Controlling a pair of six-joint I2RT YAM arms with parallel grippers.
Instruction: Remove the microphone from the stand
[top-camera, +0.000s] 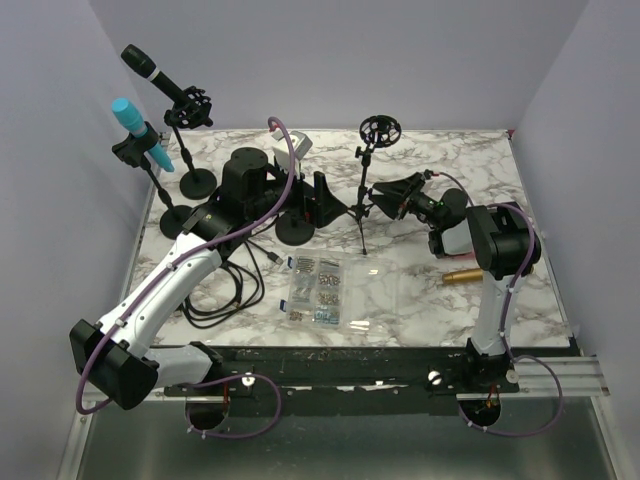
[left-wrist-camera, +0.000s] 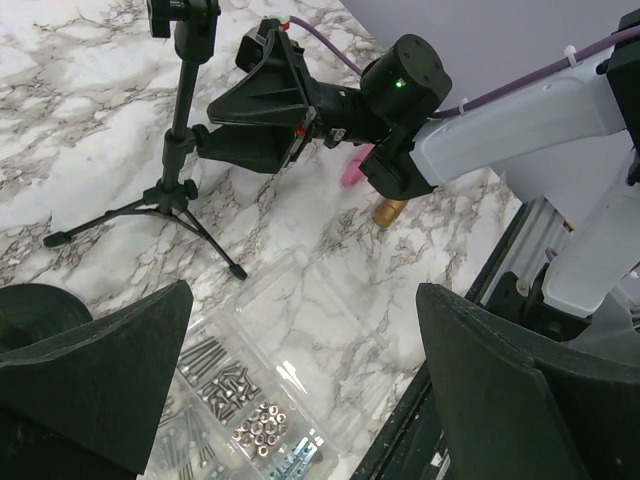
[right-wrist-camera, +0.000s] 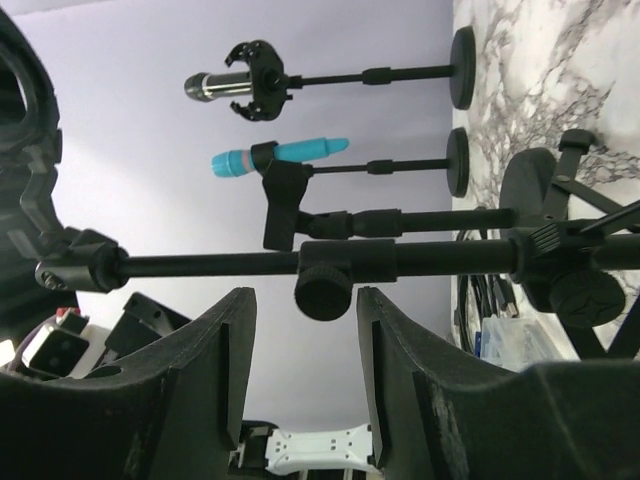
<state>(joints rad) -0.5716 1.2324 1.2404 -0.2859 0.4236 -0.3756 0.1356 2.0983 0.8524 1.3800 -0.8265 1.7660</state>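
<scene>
A tripod stand (top-camera: 364, 195) in the middle of the table carries an empty shock mount (top-camera: 380, 130). A gold microphone (top-camera: 470, 277) lies on the table at the right; it also shows in the left wrist view (left-wrist-camera: 388, 210). My right gripper (top-camera: 388, 196) is open, its jaws on either side of the stand's pole knob (right-wrist-camera: 325, 290) without touching it. My left gripper (top-camera: 335, 203) is open and empty, just left of the tripod, above the screw box (left-wrist-camera: 230, 400). A black microphone (top-camera: 150, 72) and a blue microphone (top-camera: 135, 125) sit on round-base stands at the back left.
A clear box of screws (top-camera: 318, 287) lies in front of the tripod. Black cables (top-camera: 225, 285) loop on the table at the left. A round stand base (top-camera: 296, 232) sits under the left wrist. Walls close in the left, back and right sides.
</scene>
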